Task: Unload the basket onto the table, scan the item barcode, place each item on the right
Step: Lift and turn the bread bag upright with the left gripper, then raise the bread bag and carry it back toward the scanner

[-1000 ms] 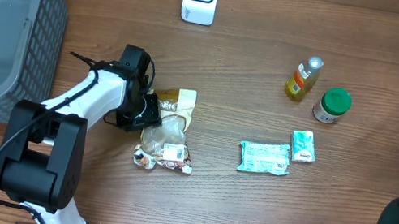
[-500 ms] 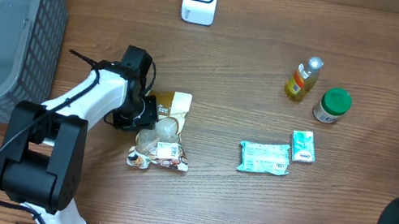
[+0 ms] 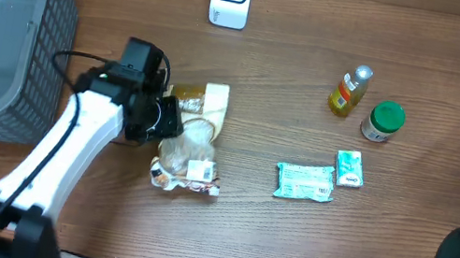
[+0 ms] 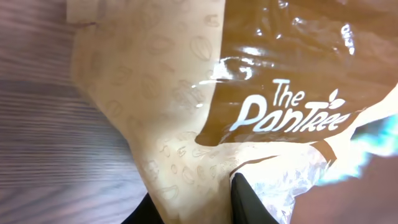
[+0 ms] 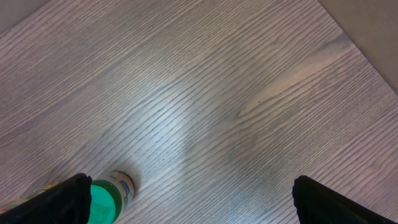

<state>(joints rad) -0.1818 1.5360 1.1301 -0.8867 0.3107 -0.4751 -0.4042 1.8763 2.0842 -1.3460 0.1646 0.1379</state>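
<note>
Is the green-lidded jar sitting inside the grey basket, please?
No, the green-lidded jar stands on the wooden table beside the small bottle, far from the grey basket.

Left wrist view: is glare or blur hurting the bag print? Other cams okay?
Left wrist: glare streaks on the glossy brown panel of the snack bag, logo legible; the right edge blurs into a bluish washout. Overhead: even light, left arm blurred by motion, soft shadows. Right wrist: crisp wood grain with a soft bright sheen on the table; green-capped jar cropped at the bottom edge.

Even light (glare on pouch (image 4: 261, 56))
</note>
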